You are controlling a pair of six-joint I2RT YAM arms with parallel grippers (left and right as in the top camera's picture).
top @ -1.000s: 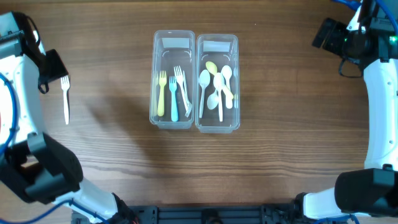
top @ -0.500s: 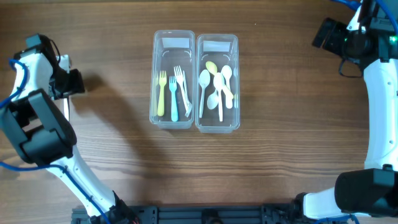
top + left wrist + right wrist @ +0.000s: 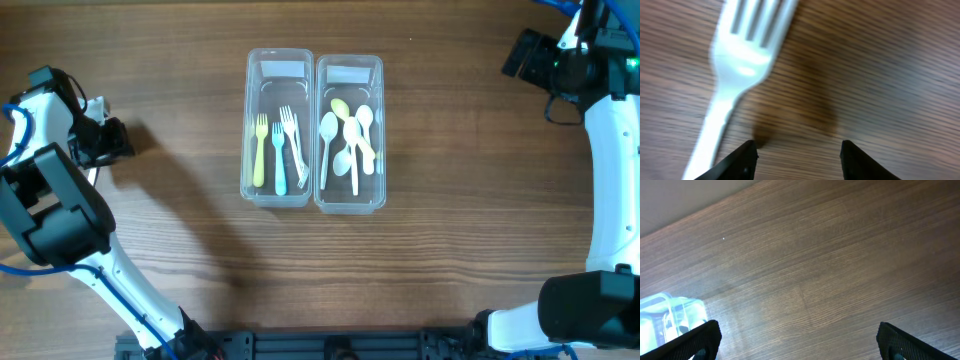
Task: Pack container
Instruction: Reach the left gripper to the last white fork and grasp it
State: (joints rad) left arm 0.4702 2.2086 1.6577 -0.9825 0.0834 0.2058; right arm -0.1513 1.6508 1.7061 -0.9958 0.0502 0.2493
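A white plastic fork (image 3: 735, 55) lies on the wooden table and fills the upper left of the left wrist view. My left gripper (image 3: 797, 155) is open and low over the table, and the fork's handle passes just outside its left finger. In the overhead view the left gripper (image 3: 100, 140) covers the fork at the far left. Two clear containers stand side by side at the centre: the left one (image 3: 249, 120) holds a yellow, a blue and a white fork, and the right one (image 3: 381, 120) holds several spoons. My right gripper (image 3: 802, 345) is open and empty above bare table.
The right arm (image 3: 560, 60) is raised at the far right corner. A corner of a clear container (image 3: 670, 312) shows at the left edge of the right wrist view. Bare wood lies between the containers and both arms.
My left arm has swung down onto the white fork, which lay in plain view a second ago and is now covered by the gripper. The right arm has not moved.
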